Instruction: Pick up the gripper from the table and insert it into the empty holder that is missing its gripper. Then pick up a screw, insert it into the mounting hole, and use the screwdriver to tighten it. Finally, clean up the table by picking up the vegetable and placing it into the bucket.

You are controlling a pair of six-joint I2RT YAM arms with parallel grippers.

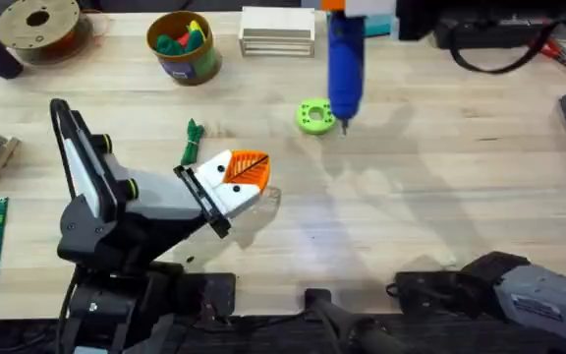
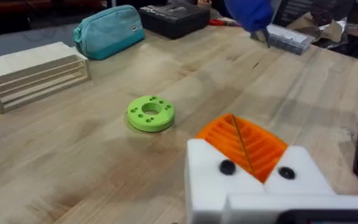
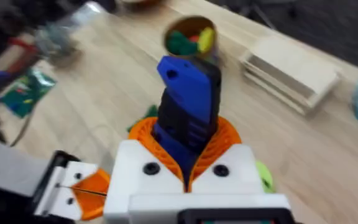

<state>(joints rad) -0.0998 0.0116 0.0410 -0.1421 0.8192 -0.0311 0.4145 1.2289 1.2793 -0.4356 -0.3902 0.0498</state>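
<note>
Spanning a pale wooden table (image 1: 440, 187) with a green disc (image 1: 314, 116), the right gripper (image 3: 188, 165) clenches the blue screwdriver (image 1: 344, 61); the left gripper (image 1: 249, 177) pinches nothing, pads together.

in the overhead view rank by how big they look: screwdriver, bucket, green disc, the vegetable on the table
1. Screwdriver, though it is raised toward the camera in the right hand, so nearness may inflate it.
2. Bucket.
3 and 4. Green disc and vegetable look about alike; the vegetable is longer and thinner.
</note>
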